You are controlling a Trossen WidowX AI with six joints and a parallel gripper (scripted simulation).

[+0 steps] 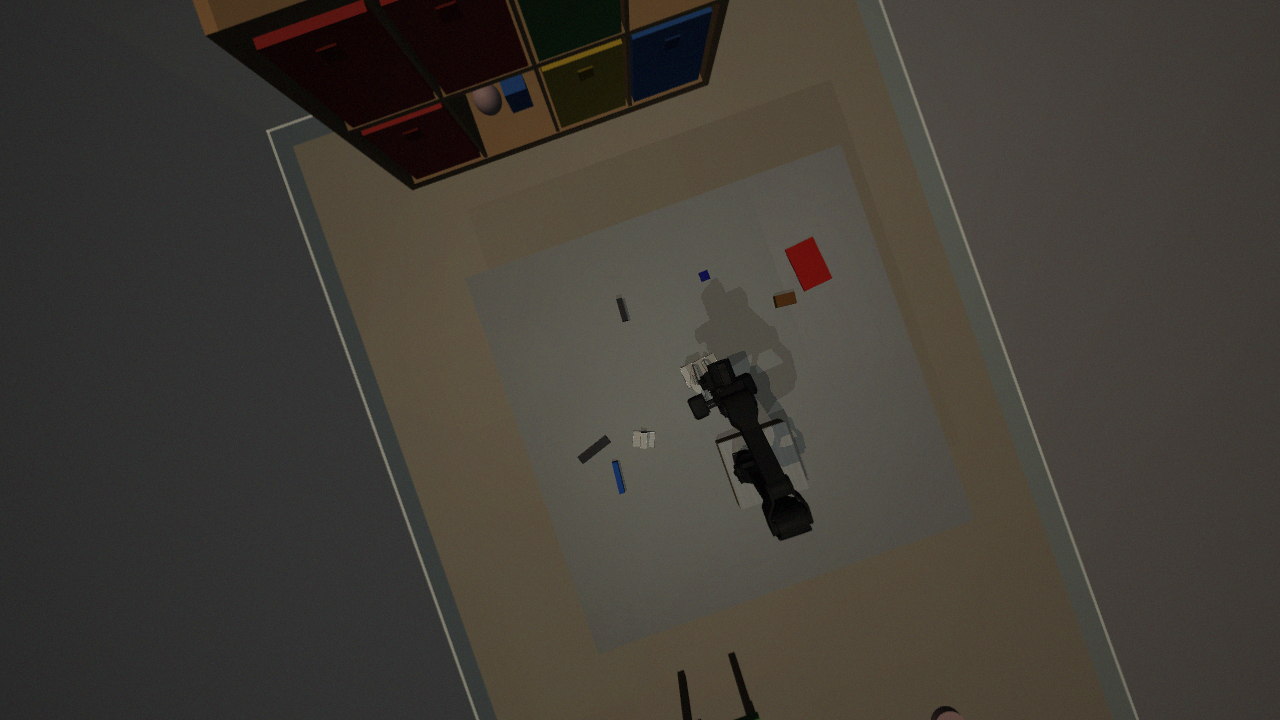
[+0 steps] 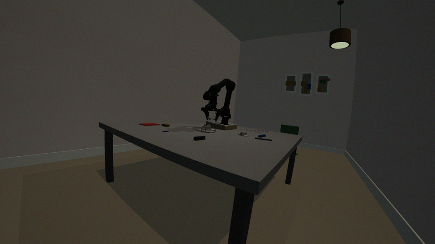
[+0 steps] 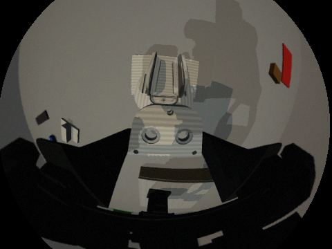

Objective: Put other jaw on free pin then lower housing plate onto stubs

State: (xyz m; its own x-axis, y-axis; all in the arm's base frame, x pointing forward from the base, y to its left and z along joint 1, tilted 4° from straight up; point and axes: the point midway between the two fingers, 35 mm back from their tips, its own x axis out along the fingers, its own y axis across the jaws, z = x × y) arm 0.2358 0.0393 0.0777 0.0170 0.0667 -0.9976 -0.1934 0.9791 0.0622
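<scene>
My gripper [image 3: 165,133] [image 2: 212,117] is shut on the pale housing plate [image 3: 166,119], gripping its two sides. The plate has two round holes and a small stud, and is held above the table. Beyond its rounded edge in the wrist view, the pale ribbed base [image 3: 137,66] [image 1: 688,376] lies on the table. Two upright jaws stand side by side on it, a left jaw [image 3: 149,77] and a right jaw [image 3: 186,76]. The plate's near edge and the viewing angle hide the pins, stubs and gear teeth. In the top view the arm covers part of the base.
A shallow box [image 1: 726,474] surrounds the arm's foot. A small white part [image 1: 643,439], a dark strip [image 1: 594,449] and a blue bar [image 1: 618,477] lie left. A dark block [image 1: 622,308], blue cube [image 1: 704,275], brown block [image 1: 785,299] and red slab [image 1: 808,263] lie farther back.
</scene>
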